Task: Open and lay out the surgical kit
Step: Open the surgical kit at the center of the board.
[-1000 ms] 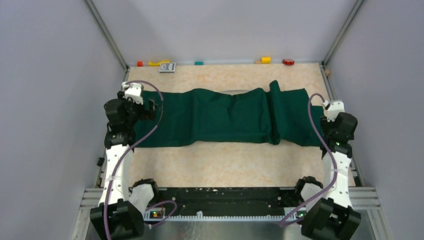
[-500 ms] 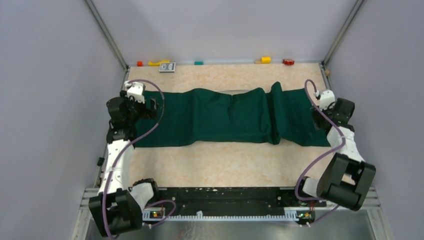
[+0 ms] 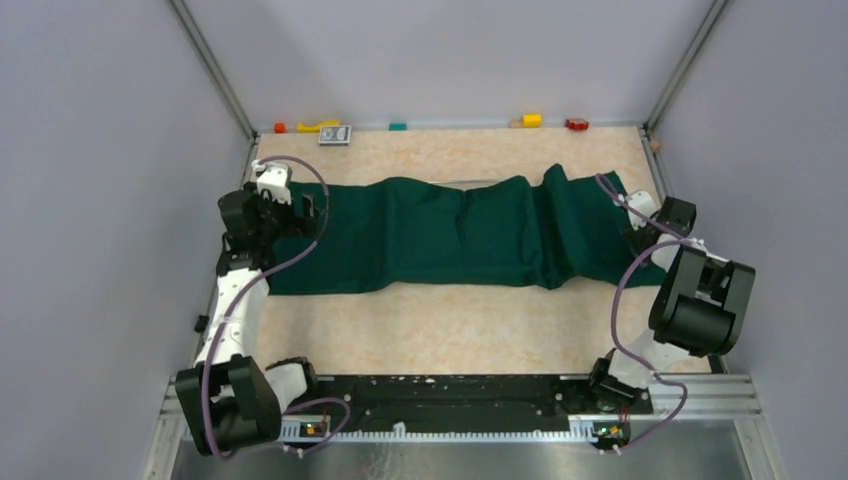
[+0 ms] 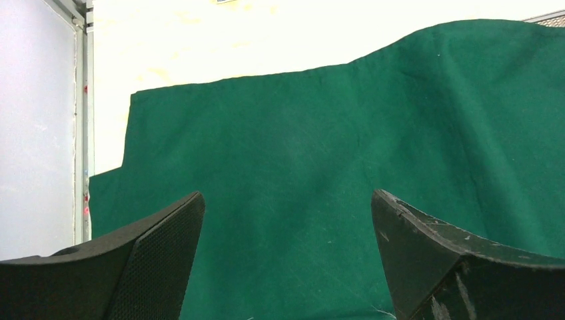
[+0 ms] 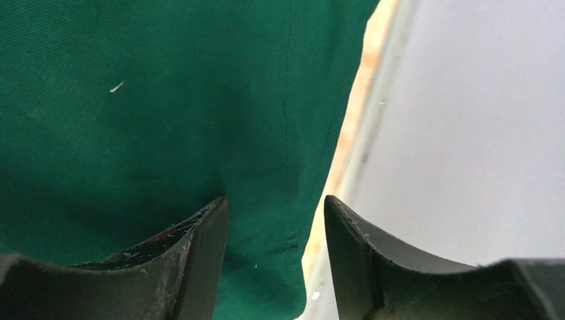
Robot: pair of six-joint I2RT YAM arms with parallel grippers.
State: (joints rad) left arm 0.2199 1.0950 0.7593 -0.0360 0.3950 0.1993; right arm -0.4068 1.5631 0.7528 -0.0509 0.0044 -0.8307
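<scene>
Both open over green cloth (image 3: 450,235): left pincer (image 4: 286,207) wide, right pincer (image 5: 275,207) narrower.

Cloth (image 3: 450,235) across the table's (image 3: 450,320) middle — left pincer (image 4: 286,200) over its left end, right pincer (image 5: 275,203) over its right edge

Top external: fixed high behind the arm bases, facing forward and down. It is the farthest view and takes in the whole tabletop (image 3: 450,320) out to its far edge and the back wall (image 3: 450,60).

Left wrist: over the left end of the green cloth (image 4: 320,167), facing the tabletop's far edge. The left wall (image 4: 36,133) shows at the frame's left, and the left gripper (image 4: 286,195) frames the bottom corners.

Right wrist: the nearest view, angled steeply down on the cloth at the tabletop's right edge. The right wall (image 5: 480,133) fills about a third of the frame.

Overlap: each wrist view covers one end of the cloth, which the top view shows whole.
</scene>
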